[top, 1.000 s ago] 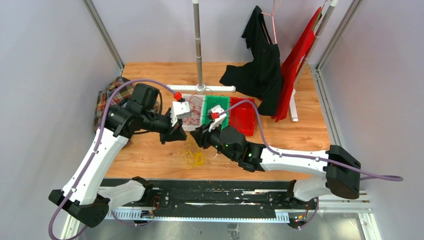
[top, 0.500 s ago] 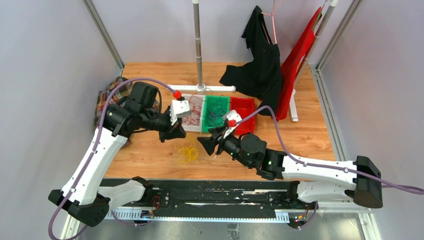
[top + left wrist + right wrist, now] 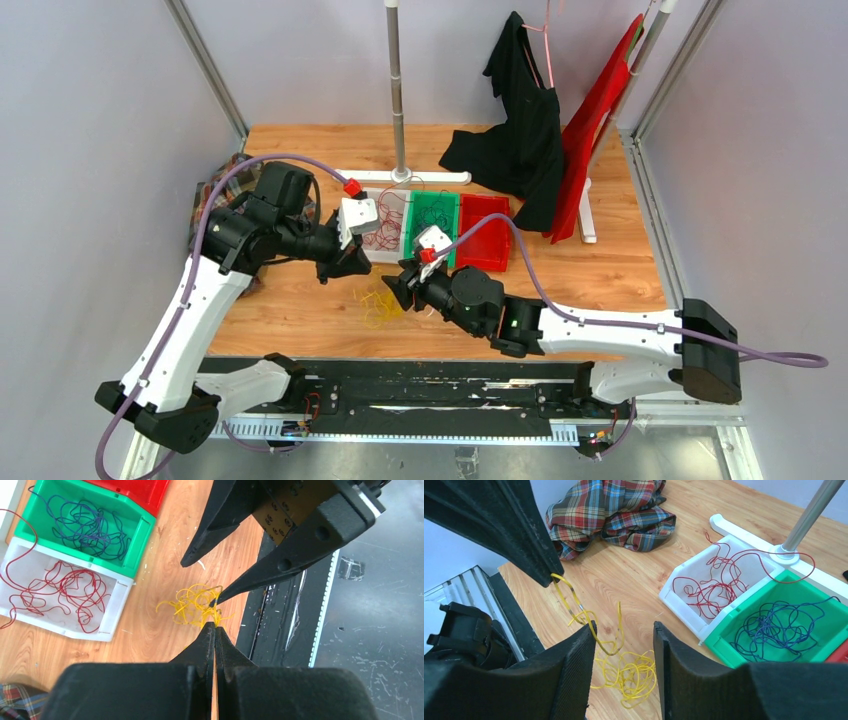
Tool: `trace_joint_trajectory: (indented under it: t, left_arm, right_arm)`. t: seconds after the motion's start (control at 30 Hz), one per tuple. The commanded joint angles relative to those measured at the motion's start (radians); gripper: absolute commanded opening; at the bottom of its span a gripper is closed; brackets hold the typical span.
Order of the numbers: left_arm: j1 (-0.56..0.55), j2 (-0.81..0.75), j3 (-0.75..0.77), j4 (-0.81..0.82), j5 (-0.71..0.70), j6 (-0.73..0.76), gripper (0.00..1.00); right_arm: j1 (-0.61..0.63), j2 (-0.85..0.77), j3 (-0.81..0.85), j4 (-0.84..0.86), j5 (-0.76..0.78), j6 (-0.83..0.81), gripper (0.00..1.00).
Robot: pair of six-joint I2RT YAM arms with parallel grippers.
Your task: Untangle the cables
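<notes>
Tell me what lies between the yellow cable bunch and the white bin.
Only bare wooden table separates the yellow cables from the white bin; the right wrist view shows it.

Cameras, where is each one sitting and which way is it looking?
Top external: above and behind the robot, looking down on the table; the left arm and right arm show whole.
Left wrist: on the left arm, looking down past the shut left end effector at the yellow cables; the right end effector shows too.
Right wrist: on the right arm, looking across the table past its own open fingers toward the plaid cloth.
Shared: both wrist views show the yellow cables, white bin and green bin.
</notes>
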Motion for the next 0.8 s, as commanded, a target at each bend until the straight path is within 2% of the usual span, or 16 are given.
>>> trace_joint_trajectory:
  t: [0.0, 0.17, 0.43, 0.77]
  left_arm:
    - [0.002, -0.002, 0.038, -0.028, 0.03, 0.007, 0.0]
    - [0.002, -0.005, 0.043, -0.032, 0.047, 0.007, 0.0]
    - [0.001, -0.003, 0.06, -0.062, 0.063, 0.026, 0.0]
    - [0.0, 0.007, 0.095, -0.093, 0.088, 0.051, 0.0]
  right_arm:
    - [0.011, 0.019, 0.045, 0.044, 0.053, -0.053, 0.45]
    - [0.011, 0.047, 0.055, 0.08, 0.101, -0.064, 0.44]
    - [0.011, 0.09, 0.071, 0.18, 0.102, -0.046, 0.49]
    - [0.009, 0.144, 0.063, 0.283, -0.036, 0.073, 0.57]
